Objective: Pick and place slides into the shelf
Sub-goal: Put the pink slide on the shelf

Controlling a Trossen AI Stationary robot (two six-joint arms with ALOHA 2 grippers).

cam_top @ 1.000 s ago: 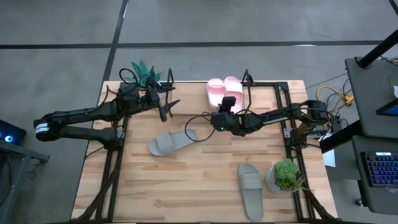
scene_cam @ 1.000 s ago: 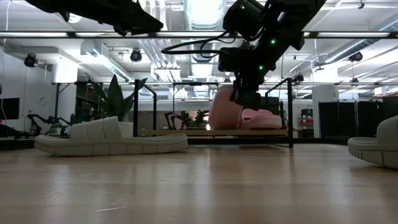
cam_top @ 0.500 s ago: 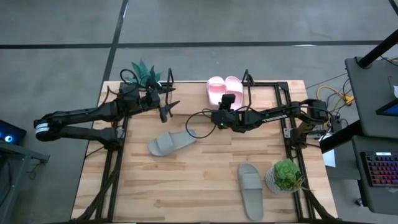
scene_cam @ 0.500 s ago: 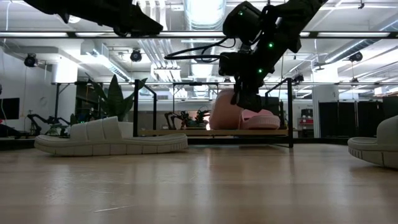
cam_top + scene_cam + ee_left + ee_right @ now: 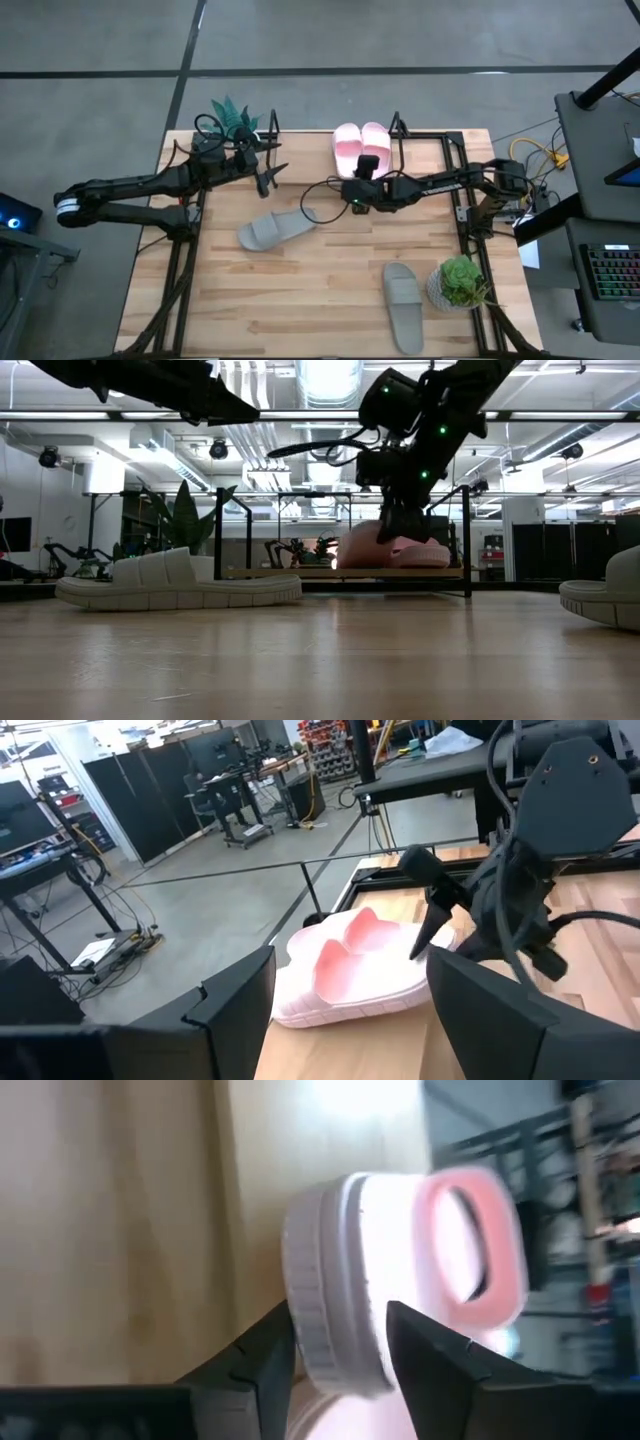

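Observation:
Two pale pink slides (image 5: 347, 148) (image 5: 374, 142) lie side by side on the shelf (image 5: 290, 572) at the table's far edge, soles on its wooden board. My right gripper (image 5: 367, 168) slants down over their near ends, open, with its fingers flanking the end of one pink slide (image 5: 335, 1330). My left gripper (image 5: 272, 172) hovers open at the far left and looks across at the pink pair (image 5: 350, 970). One grey-green slide (image 5: 275, 230) rests on the table's middle. Another grey-green slide (image 5: 403, 305) lies near the front right. My right gripper's fingers (image 5: 262, 1355) stand close on either side of the pink slide's sole edge (image 5: 330, 1350) at its near end, slanting down from the near side. I cannot tell whether they touch it. The slide lies flat on the shelf's board (image 5: 395, 550).
A potted green plant (image 5: 460, 282) stands at the front right beside the grey-green slide. A spiky teal plant (image 5: 232, 118) stands at the far left corner. The shelf's black uprights (image 5: 396, 124) rise beside the pink slides. Bare wood shows at the front left.
My right gripper has tipped downward over the shelf and its fingers have parted. The pink slide, tilted up on the shelf a second ago, has come down flat on the board beside the other pink one.

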